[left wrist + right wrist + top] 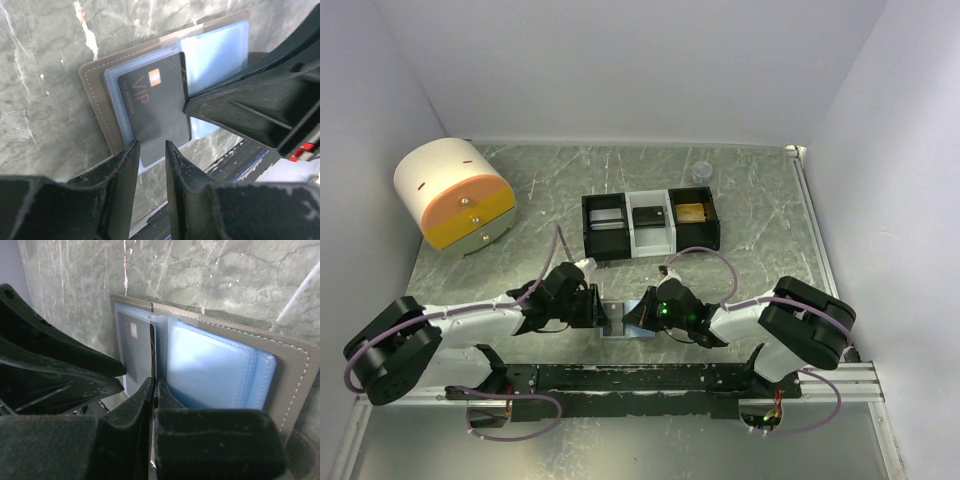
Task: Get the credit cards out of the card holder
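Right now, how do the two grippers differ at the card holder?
The left gripper has its jaws apart at an edge of the black card; the right gripper is shut, its tip by the card's inner edge. The right gripper reaches across the pale blue sleeve; the left gripper does not. Both are at the card holder.

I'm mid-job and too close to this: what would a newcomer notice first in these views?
The grey two-leaf card holder with pale blue lining lies open at centre front, with the left claw and right claw meeting over it. A dark card marked VIP shows on one leaf, the left claw open at its edge. At far left stands a white-and-orange round drawer unit.
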Robot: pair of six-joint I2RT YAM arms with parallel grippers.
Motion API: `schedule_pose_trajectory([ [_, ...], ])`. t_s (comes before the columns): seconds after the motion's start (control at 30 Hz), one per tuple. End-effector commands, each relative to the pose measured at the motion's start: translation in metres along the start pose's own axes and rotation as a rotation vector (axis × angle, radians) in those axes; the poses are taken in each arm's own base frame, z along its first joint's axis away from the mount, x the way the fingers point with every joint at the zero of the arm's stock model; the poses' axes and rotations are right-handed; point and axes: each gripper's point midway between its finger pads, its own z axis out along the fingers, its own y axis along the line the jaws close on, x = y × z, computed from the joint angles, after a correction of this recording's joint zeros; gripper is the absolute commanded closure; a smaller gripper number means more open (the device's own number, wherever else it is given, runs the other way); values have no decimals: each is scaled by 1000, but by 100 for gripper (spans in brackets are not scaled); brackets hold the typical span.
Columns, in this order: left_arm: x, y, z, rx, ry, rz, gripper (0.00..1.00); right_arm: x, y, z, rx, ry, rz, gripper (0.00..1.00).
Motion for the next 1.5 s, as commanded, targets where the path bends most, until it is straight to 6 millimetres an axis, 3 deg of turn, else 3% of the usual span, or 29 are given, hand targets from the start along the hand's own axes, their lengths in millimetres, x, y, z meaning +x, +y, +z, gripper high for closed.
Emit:
schedule_pose_trajectory([
  [0.0, 3, -5, 8, 13, 14, 33, 63, 2, -10, 1, 38, -2, 2, 100],
  [0.2, 13, 23, 12, -144, 49, 57, 75, 0, -4, -3, 9, -9, 10, 100],
  [0.4, 16, 34, 10, -200, 55, 70, 78, -7, -6, -9, 13, -37, 17, 100],
  [0.87, 18, 32, 13, -206, 65, 80, 81, -10, -13, -15, 26, -56, 31, 100],
  [1.27, 18, 32, 12, -211, 70, 91, 83, -3, -20, -6, 54, -17, 39, 80],
  [1.47, 18, 32, 12, -217, 70, 92, 84, -4, -12, -6, 9, -20, 40, 83],
])
